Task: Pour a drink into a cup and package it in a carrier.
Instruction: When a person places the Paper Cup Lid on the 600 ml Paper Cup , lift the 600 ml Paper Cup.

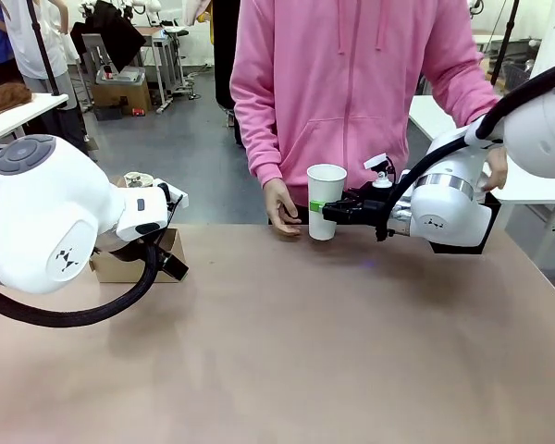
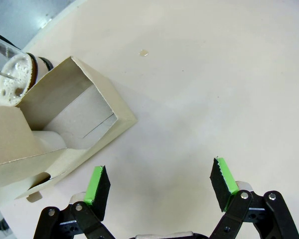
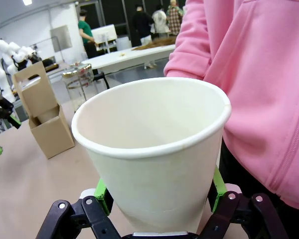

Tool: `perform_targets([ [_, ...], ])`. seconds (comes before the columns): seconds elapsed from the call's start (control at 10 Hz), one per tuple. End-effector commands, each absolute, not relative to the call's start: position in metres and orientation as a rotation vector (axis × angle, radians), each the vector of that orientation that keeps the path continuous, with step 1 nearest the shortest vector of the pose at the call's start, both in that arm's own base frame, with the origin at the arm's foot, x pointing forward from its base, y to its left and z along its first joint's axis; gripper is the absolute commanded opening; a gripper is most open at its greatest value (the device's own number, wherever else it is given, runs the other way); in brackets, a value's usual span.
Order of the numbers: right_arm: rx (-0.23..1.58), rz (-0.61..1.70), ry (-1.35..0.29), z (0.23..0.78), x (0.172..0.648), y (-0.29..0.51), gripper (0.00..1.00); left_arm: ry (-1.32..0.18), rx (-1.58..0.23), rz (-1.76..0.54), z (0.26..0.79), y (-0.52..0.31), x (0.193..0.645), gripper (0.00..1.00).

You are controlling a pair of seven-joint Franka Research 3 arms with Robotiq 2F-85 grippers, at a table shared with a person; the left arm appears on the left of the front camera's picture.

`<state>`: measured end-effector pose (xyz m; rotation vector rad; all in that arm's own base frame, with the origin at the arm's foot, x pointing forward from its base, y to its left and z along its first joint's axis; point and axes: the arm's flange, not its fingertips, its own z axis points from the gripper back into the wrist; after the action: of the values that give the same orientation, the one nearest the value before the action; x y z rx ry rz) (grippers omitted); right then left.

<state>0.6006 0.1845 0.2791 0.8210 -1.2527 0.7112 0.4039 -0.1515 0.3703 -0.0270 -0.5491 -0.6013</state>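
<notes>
At the far edge of the beige worktop [image 1: 287,351], near the person's hand [image 1: 282,215], the right jaws grip the tall white paper cup [image 1: 326,183], upright and empty. The left jaws hang open beside the brown cardboard carrier [image 2: 70,114]. For pouring, the cup wants a level, firm, uncrushing hold.

Grey floor [image 1: 190,162]; white table [image 3: 124,57] behind; bright ceiling light [image 3: 26,2] overhead.

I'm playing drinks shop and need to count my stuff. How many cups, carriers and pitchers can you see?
carrier: 1
pitcher: 1
cup: 1 (a white shape inside the carrier is too hidden to name)
Total: 3
</notes>
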Motion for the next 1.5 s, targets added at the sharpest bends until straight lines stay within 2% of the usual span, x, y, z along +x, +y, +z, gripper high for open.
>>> perform_targets([
  [0.0,0.822,0.707,-1.255,0.2829,0.5977,0.1851,0.87,-0.550,-0.029,-0.601,0.3705,-0.1513,0.4038,1.00],
  [1.4,0.822,0.707,-1.255,0.2829,0.5977,0.1851,0.87,-0.550,-0.029,-0.601,0.3705,-0.1513,0.4038,1.00],
])
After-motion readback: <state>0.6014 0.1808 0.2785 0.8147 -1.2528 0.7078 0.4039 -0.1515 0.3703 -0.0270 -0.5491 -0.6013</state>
